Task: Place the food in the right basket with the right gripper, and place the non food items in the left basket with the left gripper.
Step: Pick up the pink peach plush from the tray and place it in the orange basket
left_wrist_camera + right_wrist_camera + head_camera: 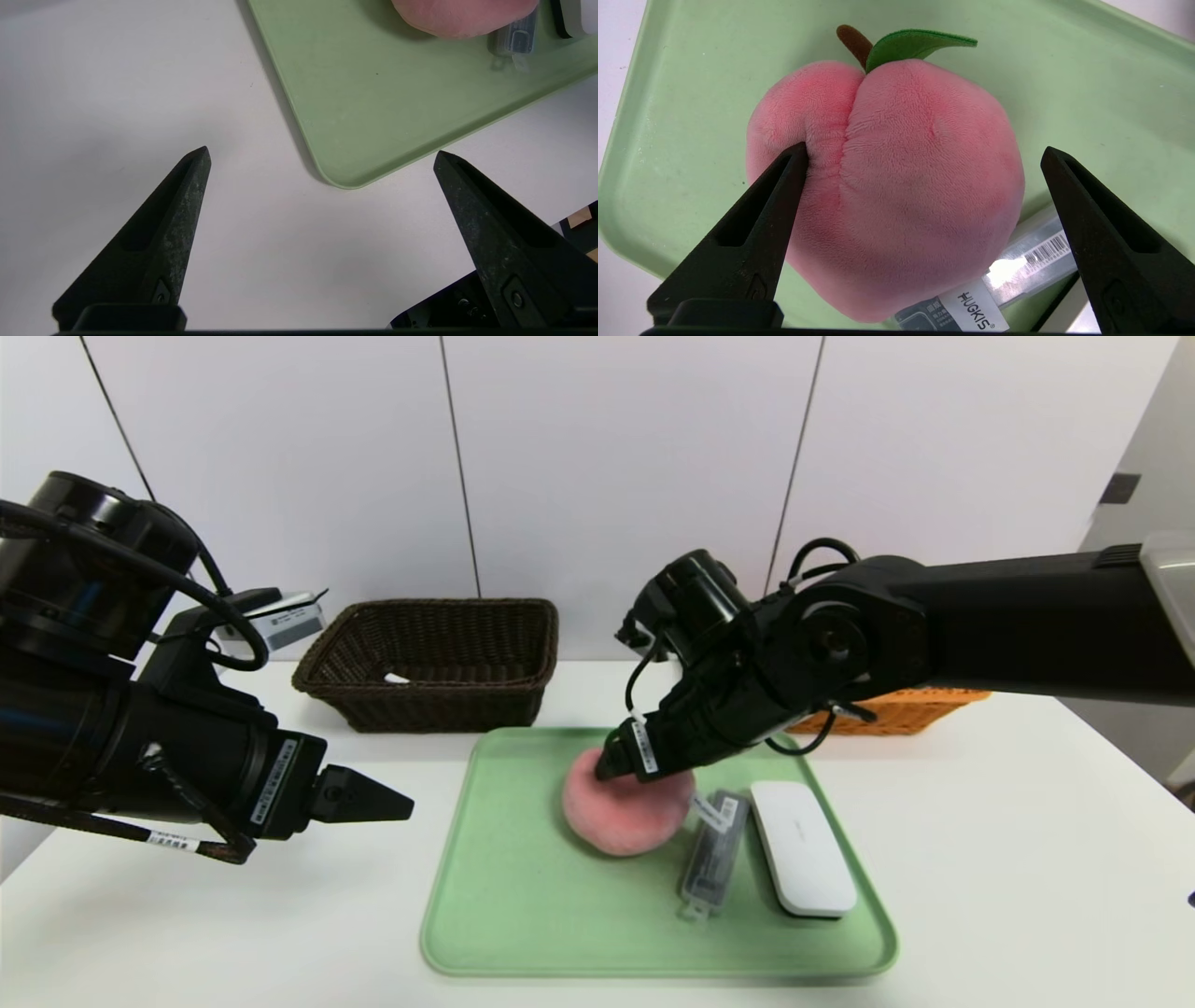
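Where the head view looks down on the white tabletop [980, 821], a green tray [523, 896] carries the plush peach [621, 821], the grey transparent case [714, 849] just beside it, and the white oblong case [801, 849] next along toward the robot's right. The right end effector [621, 765] hangs right over the peach, while the left end effector [373, 800] is held above bare tabletop off the tray's left side. The dark brown basket [429, 663] stands behind the tray with a small white object inside; the orange basket [896, 709] is mostly hidden behind the right arm. In the left wrist view, the left end effector [322, 158] has its fingers [187, 196] spread wide with nothing between them, the tray's corner [345, 154] just ahead. In the right wrist view, the right end effector [924, 158] also stands wide apart, straddling the peach [896, 186]; one fingertip [796, 161] meets the fuzzy surface, the other stands clear of it. The grey case [1031, 261] lies against the peach's lower edge.
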You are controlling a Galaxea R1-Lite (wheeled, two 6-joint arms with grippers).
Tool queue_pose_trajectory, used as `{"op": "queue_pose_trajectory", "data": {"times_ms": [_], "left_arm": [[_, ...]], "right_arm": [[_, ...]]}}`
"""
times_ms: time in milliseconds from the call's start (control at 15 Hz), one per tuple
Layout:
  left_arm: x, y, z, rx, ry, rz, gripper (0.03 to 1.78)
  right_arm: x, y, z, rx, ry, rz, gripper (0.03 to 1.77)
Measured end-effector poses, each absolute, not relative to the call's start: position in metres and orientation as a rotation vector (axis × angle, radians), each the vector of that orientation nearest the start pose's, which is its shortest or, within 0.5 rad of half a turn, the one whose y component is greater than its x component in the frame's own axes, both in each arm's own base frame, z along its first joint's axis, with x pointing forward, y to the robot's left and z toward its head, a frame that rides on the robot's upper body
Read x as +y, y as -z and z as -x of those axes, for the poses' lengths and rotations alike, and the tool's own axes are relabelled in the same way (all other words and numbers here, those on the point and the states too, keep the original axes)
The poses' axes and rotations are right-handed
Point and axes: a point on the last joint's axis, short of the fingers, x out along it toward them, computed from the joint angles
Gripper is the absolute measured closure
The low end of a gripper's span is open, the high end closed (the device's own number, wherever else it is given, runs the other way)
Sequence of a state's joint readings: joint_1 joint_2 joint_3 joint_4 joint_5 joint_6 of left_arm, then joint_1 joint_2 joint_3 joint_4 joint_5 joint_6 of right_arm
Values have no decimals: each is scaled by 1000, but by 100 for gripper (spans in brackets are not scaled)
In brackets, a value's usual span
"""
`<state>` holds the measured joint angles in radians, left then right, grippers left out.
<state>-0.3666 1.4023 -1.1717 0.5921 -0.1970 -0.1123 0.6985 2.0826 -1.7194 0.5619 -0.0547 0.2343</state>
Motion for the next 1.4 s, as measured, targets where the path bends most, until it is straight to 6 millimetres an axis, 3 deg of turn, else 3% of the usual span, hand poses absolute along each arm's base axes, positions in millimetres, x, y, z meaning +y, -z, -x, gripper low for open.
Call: {"op": "queue_pose_trajectory", "data": {"times_ms": [467,733,1067,1400], "left_arm": [[-78,-253,-191,863,482,32,12],[-78,-253,-192,858,481,32,12],[-79,-252,-193,843,486,33,12],[-79,-252,-193,841,486,34,12]], "right_arm": [[261,-174,-310,976,-486,126,15],[262,-172,-310,986,-498,122,74],[259,-179,-309,965,-499,113,119],[248,-215,-301,849,-501,75,122]]}}
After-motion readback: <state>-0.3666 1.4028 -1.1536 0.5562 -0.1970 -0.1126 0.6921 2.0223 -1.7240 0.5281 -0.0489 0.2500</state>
